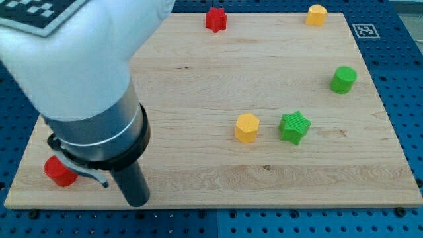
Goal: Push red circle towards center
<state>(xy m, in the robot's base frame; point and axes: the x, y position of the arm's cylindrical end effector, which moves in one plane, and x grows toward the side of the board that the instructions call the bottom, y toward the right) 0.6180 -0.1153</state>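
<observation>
The red circle (59,172) lies near the board's bottom left corner, its upper right part hidden behind my arm. My tip (137,202) is the lower end of the dark rod, near the board's bottom edge. It stands to the right of the red circle and a little lower in the view, apart from it. The bulky white and grey arm body fills the view's upper left and hides that part of the board.
A yellow hexagon (246,127) and a green star (294,127) sit side by side right of centre. A green circle (343,79) is at the right. A red star (215,19) and a yellow block (316,14) lie along the top edge of the wooden board (198,79).
</observation>
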